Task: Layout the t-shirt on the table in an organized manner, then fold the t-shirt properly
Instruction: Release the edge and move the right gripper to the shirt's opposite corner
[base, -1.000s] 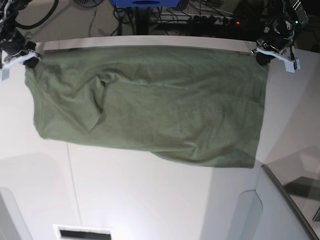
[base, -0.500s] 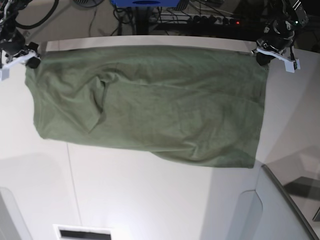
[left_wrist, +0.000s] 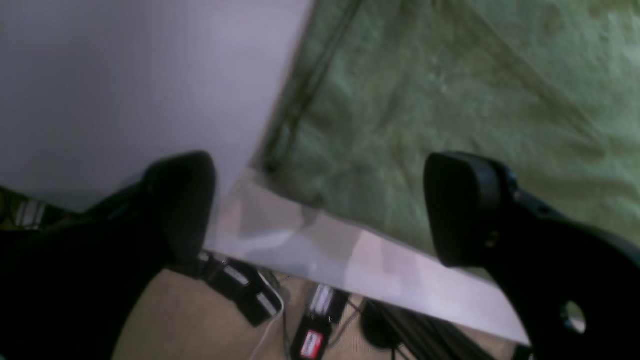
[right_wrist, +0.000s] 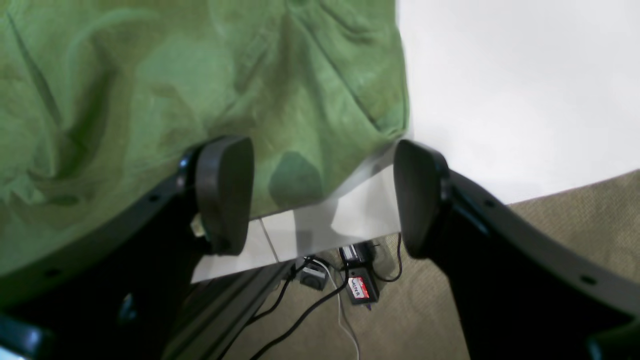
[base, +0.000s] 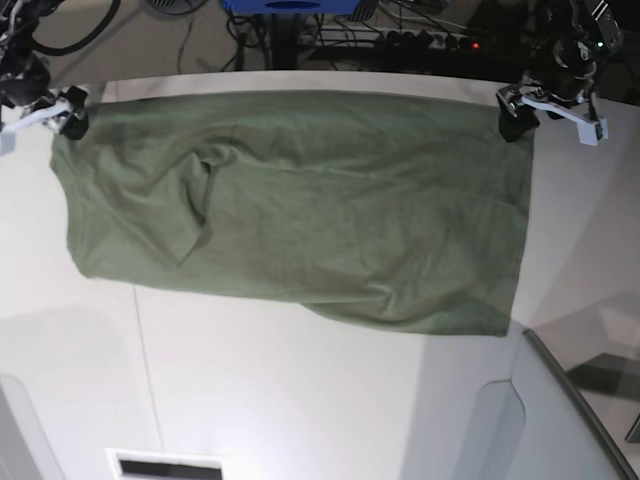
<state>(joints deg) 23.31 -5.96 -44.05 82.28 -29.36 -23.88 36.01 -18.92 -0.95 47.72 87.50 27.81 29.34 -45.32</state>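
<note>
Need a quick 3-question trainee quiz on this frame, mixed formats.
1. True or false: the left gripper is clamped on the t-shirt.
2. Multiple choice: the right gripper hangs over A) the shirt's middle, B) a shirt corner at the table edge, C) bare floor only.
3. Fill in: the t-shirt lies ____ on the table, along its far edge.

Key: 1 false, both grippers stand open with nothing between the pads; 2 B; 3 spread out.

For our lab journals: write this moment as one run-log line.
phase: release | olive-green cotton t-shirt: flat on white tabletop | left pincer: open, over corner | right pincer: open, over corner
</note>
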